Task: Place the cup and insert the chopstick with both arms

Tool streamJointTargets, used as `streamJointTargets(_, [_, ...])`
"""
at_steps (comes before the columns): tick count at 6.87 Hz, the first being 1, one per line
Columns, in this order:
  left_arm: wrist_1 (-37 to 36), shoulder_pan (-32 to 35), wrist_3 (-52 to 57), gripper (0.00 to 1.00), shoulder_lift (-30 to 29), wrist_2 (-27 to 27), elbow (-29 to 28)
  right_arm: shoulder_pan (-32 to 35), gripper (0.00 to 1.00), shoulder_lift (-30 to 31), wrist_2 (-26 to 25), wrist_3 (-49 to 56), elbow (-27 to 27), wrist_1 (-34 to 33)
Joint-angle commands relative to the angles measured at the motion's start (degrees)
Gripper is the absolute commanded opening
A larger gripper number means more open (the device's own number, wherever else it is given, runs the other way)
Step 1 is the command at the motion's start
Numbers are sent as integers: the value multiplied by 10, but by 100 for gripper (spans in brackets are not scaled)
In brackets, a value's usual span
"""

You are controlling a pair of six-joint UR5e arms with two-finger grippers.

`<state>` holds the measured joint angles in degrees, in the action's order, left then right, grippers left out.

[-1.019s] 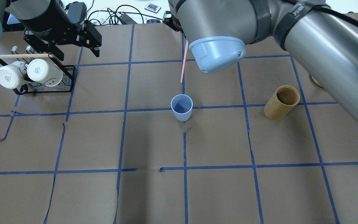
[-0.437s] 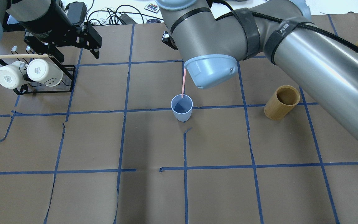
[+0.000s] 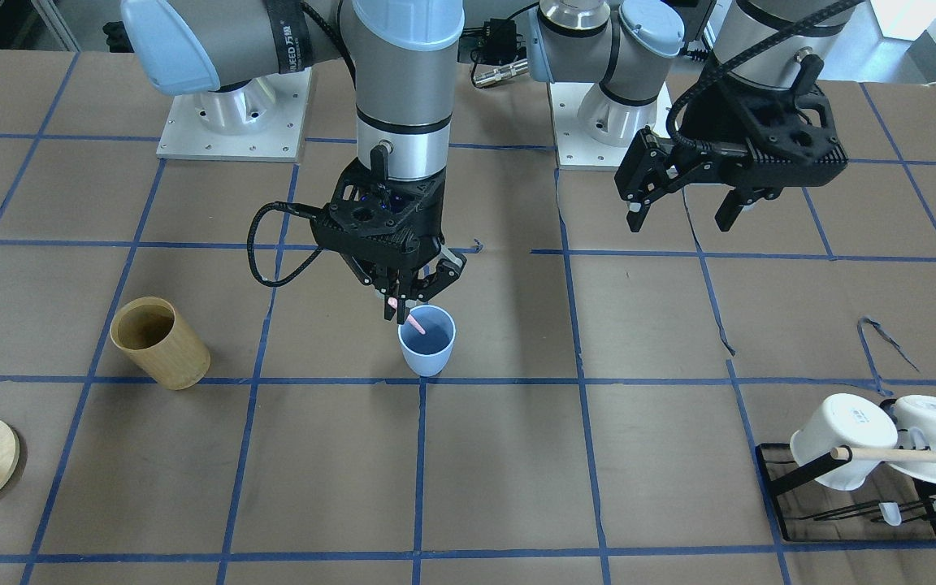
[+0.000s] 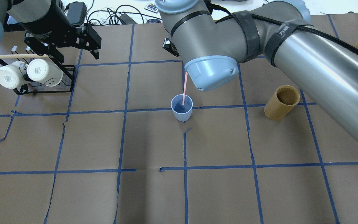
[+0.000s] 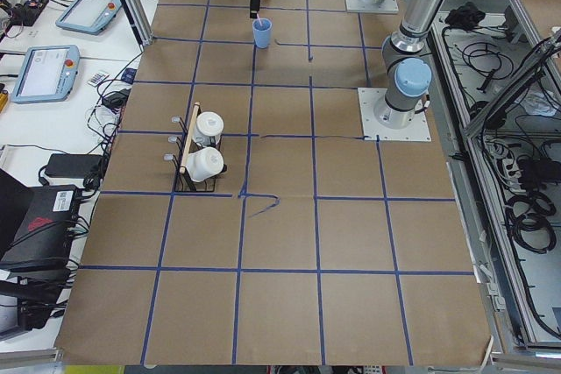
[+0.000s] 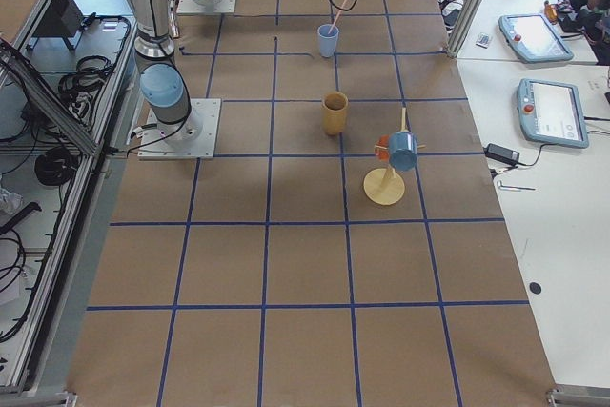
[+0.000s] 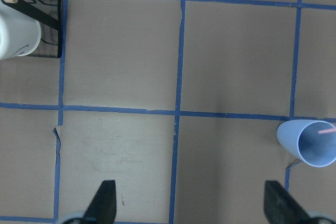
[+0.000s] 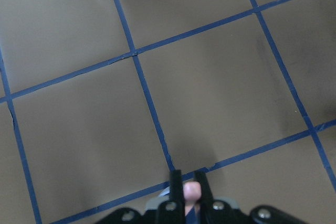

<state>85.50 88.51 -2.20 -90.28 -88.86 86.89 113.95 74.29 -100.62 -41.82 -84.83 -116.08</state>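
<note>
While the right pincer (image 3: 405, 312) pinches the chopstick (image 4: 184, 89), its tip sits inside the cup (image 3: 427, 354) below; left pincer (image 3: 679, 220) spread.

I see a light-blue cup (image 4: 181, 112), darker blue inside, and a pale pink chopstick (image 4: 184, 90). My table (image 4: 219, 140) is brown, gridded in blue tape (image 4: 216, 167). The bamboo cylinder (image 4: 278, 107) is tan, the mugs (image 4: 26, 74) white.

A tan bamboo cylinder (image 4: 282, 102) stands upright on the blue-taped table (image 4: 216, 193); two white mugs (image 4: 43, 72) lie on a black rack (image 4: 47, 91), a wooden dowel (image 4: 20, 56) above them.
</note>
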Motion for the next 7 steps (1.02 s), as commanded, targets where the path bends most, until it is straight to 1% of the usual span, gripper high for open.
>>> streamJointTargets(1, [-2, 1, 0, 100, -3, -1, 4, 2, 56, -1, -1, 4, -1, 2])
streamJointTargets(2, [-2, -1, 0, 100, -3, -2, 3, 2, 100, 1, -4, 5, 0, 0])
streamJointTargets(4, [-5, -5, -1, 100, -13, -1, 0, -3, 100, 2, 1, 11, 18, 5])
streamJointTargets(5, [-5, -4, 0, 100, -8, -1, 3, -15, 100, 3, 22, 28, 28, 22])
streamJointTargets(6, [-5, -4, 0, 100, -9, -1, 4, -44, 100, 6, 52, 58, 39, 58])
streamJointTargets(7, [-5, -2, -1, 100, -14, -2, 4, -81, 100, 22, 85, 91, 51, 122])
